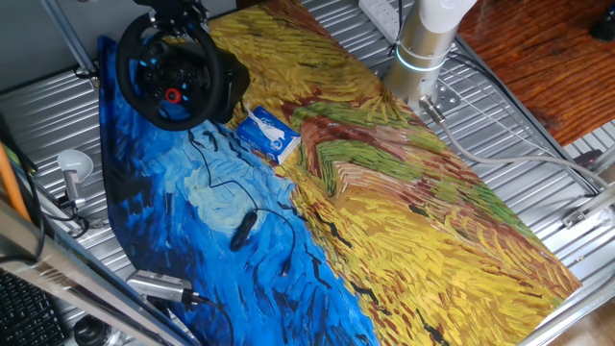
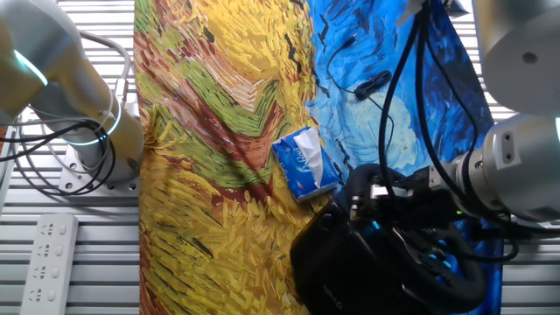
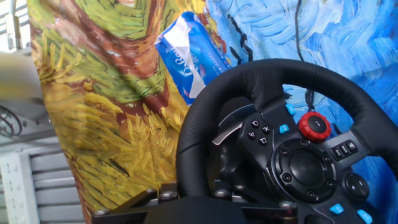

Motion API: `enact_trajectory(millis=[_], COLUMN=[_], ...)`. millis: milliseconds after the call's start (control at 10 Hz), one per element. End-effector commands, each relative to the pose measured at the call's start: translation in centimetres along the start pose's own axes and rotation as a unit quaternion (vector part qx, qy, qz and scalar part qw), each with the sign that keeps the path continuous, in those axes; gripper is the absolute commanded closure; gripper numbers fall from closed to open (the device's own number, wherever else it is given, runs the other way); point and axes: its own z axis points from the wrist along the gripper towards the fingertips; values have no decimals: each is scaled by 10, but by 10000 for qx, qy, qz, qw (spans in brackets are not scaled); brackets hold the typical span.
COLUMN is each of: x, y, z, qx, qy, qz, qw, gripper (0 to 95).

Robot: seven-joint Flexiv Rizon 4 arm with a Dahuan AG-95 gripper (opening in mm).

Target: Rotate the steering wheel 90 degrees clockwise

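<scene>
The black round thick-rimmed steering wheel (image 1: 172,81) sits upper left on the painted-cloth counter (image 1: 404,221), beside a blue-white box (image 1: 268,133). I can't tell the jaws' spread. Grip the rim squarely, then sweep clockwise around the hub.

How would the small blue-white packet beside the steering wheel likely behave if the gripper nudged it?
The blue-white packet looks like a soft wrapped pack, with creased, glossy film, so it would probably dent rather than resist. It seems light and lies flat on the painted cloth, so it should slide, not roll or tip. It sits close to the steering wheel, which might stop it.
</scene>
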Motion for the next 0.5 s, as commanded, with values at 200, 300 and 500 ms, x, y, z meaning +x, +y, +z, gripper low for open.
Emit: enact_trajectory(millis=[200, 300, 500], x=[-4, -5, -7], y=[-1, 0, 0], z=[1, 3, 4], qx=[1, 4, 4], qy=[-18, -22, -32], qz=[189, 219, 268], qw=[9998, 9998, 9996], gripper=[760, 760, 760])
